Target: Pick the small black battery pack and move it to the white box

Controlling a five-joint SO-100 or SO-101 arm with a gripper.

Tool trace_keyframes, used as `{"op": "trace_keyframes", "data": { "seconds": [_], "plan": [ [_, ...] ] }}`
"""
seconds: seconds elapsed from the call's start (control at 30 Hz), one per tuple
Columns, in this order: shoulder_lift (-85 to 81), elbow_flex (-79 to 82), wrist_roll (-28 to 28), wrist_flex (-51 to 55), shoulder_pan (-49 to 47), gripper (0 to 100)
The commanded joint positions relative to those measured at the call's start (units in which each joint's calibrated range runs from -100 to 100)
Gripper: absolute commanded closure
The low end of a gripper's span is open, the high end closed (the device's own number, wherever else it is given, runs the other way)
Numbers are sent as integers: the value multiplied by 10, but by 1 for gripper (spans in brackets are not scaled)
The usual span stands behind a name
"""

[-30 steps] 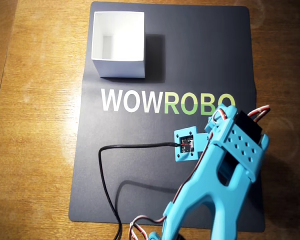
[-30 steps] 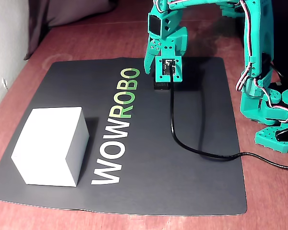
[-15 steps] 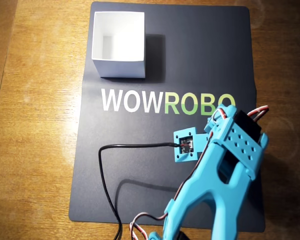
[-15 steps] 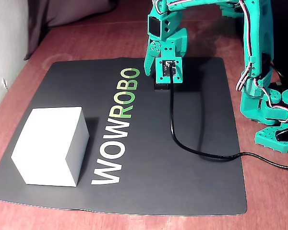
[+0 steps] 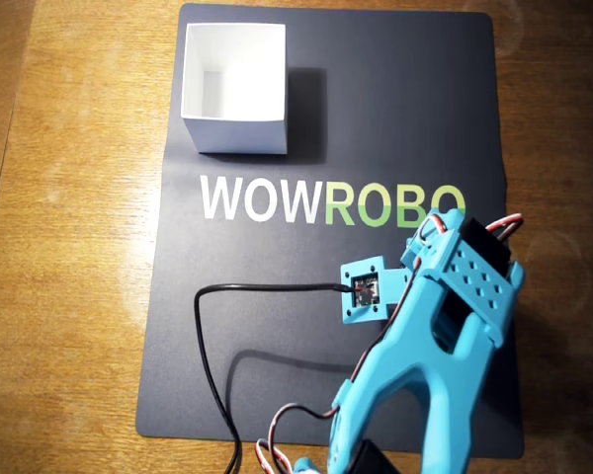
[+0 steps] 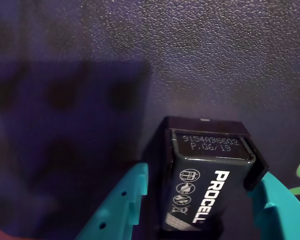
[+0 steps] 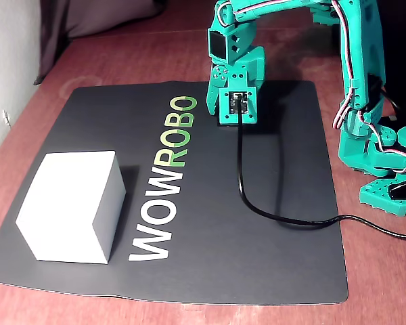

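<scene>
In the wrist view the small black battery pack [image 6: 206, 150], with white "PROCELL" lettering, lies on the dark mat between my two teal fingers [image 6: 132, 200]. My gripper [image 6: 204, 176] is part open around it, a finger on each side. Its wires are out of view. In the overhead and fixed views my arm [image 5: 445, 296] hides the battery and the fingertips; the arm is lowered to the mat right of the "WOWROBO" print. The white box [image 5: 235, 134] stands open-topped at the mat's far left corner in the overhead view, and at the near left in the fixed view [image 7: 68, 203], well away from my gripper.
A dark mat [image 5: 277, 395] with "WOWROBO" lettering covers the wooden table [image 5: 69, 296]. A black cable [image 5: 212, 336] loops from the wrist camera across the mat. The arm's base [image 7: 386, 169] stands at the right of the fixed view.
</scene>
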Motion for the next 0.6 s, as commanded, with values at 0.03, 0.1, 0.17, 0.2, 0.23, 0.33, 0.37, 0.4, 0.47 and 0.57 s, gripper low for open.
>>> {"op": "trace_keyframes", "data": {
  "seconds": [0.03,0.1,0.17,0.2,0.23,0.33,0.37,0.4,0.47,0.57],
  "plan": [
    [-2,-24,-45,1,8,78],
    [-2,-24,-47,2,8,78],
    [-2,-24,-47,-1,8,78],
    [-2,-24,-47,-1,8,78],
    [-2,-24,-47,-1,8,78],
    [-2,-24,-47,2,8,78],
    [-2,-24,-47,3,8,78],
    [-2,-24,-45,3,8,78],
    [-2,-24,-44,3,8,78],
    [-2,-24,-44,3,8,78]
  ]
}}
